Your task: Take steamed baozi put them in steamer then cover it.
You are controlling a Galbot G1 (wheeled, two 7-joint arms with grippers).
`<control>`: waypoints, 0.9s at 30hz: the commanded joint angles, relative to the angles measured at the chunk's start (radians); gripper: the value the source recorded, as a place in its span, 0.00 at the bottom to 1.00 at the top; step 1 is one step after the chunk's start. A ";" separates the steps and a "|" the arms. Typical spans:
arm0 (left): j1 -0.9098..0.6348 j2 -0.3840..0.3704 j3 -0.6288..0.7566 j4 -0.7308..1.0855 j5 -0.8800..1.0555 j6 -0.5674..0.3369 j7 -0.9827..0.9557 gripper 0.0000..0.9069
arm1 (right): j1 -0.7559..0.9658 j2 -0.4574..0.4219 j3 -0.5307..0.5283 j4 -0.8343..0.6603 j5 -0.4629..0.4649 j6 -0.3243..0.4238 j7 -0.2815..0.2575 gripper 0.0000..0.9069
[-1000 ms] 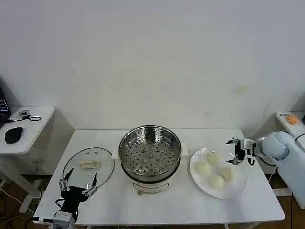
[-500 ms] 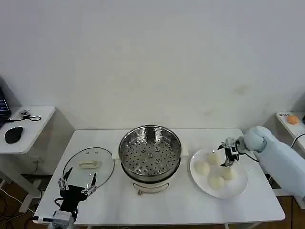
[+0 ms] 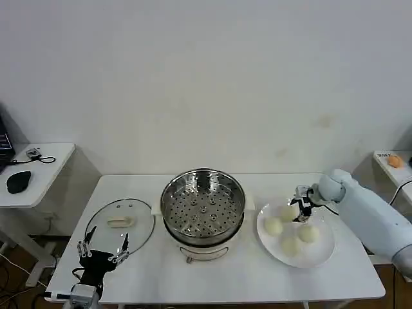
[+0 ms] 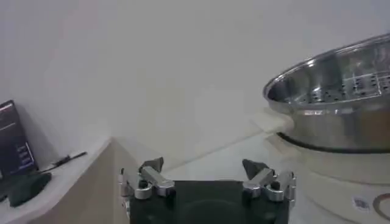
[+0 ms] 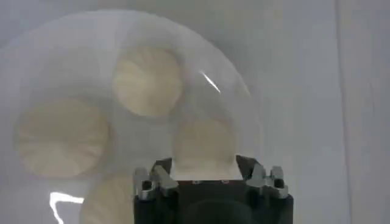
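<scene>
Table [image 3: 257, 277] first. Steamer [image 3: 203, 206] centre, uncovered and empty, ready for loading. Cover [image 3: 119, 222] flat at left, clear of it. Four baozi [image 3: 275, 226] on the plate [image 3: 322, 254], right. My right gripper [image 3: 302, 209] hangs spread over the far buns, one between its fingers, contact unclear. My left gripper [image 3: 103, 248] waits open near the cover.

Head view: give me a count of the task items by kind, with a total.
Steamed baozi on the white plate: 4
Steamer: 1
Glass cover: 1
Total: 6
</scene>
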 commanded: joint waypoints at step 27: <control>0.001 0.020 -0.025 0.038 -0.020 0.002 0.002 1.00 | 0.402 -0.270 -0.238 0.334 0.271 -0.031 -0.021 0.58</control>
